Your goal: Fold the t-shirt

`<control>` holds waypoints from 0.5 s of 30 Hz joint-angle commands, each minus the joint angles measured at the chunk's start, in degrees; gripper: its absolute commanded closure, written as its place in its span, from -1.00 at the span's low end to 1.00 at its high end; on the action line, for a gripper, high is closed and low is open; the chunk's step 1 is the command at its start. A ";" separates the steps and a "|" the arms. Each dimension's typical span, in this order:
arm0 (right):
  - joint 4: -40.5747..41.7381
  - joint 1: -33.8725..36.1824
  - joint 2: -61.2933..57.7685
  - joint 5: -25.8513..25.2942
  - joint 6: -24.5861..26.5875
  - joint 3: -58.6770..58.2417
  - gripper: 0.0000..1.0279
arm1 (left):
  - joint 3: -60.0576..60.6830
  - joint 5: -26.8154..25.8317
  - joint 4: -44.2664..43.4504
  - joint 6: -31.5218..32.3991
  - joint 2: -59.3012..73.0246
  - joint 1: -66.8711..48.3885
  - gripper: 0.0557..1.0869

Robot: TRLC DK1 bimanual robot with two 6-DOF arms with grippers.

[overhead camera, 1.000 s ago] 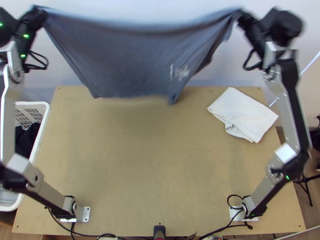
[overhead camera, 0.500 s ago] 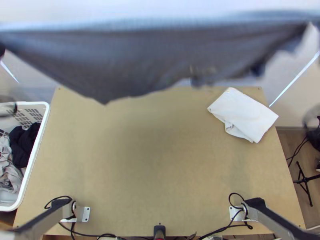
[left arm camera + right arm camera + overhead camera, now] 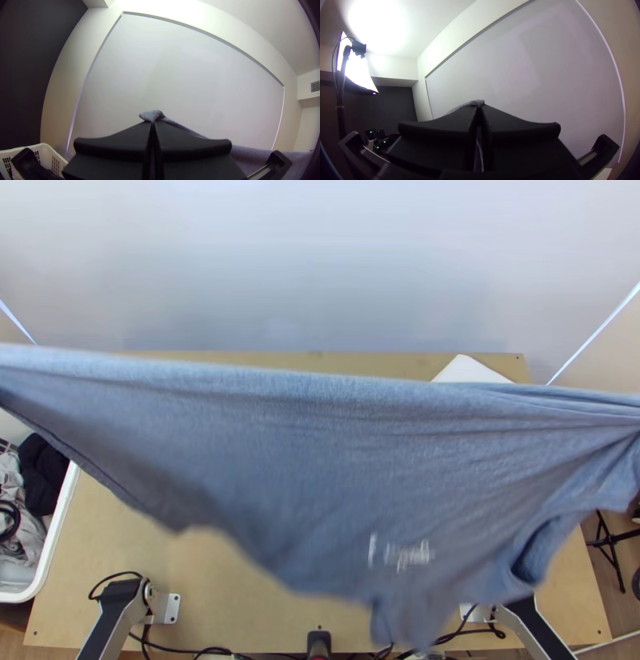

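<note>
The blue-grey t-shirt (image 3: 304,452) hangs in the air over the table in the top view, stretched sideways along its upper edge, its lower part loose with a small white print. In the left wrist view my left gripper (image 3: 152,124) is shut on a bit of the t-shirt (image 3: 151,115), whose edge runs off to one side. My right gripper (image 3: 480,108) is shut on another part of the t-shirt (image 3: 475,102) in the right wrist view, with a strip of cloth between its fingers.
A folded white cloth (image 3: 472,370) lies at the table's far right, partly behind the t-shirt. The white basket (image 3: 60,524) with dark and grey clothes stands at the left. The wooden table (image 3: 264,624) carries cables along its near edge.
The t-shirt has swung from over the table's far edge toward the near side and now covers much more of the table in the top view. Both arms have drawn back toward their bases.
</note>
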State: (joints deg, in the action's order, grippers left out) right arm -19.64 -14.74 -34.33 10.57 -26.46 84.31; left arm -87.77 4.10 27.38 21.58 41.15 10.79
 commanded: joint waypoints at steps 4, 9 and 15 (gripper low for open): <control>-1.19 -0.02 1.98 -0.02 0.35 -14.88 0.95 | 17.19 -4.80 11.74 3.90 -4.93 -0.33 0.93; 8.30 0.06 1.54 0.07 -1.23 -32.63 0.95 | 42.85 -6.65 6.90 3.11 -9.77 -3.40 0.93; 22.63 0.06 -6.10 0.07 -1.58 -45.55 0.95 | 56.48 -6.30 -9.89 0.21 2.01 -5.78 0.93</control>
State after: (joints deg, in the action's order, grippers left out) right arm -9.39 -14.66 -34.76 10.55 -27.31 53.08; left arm -48.42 -1.52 30.11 23.92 35.66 7.38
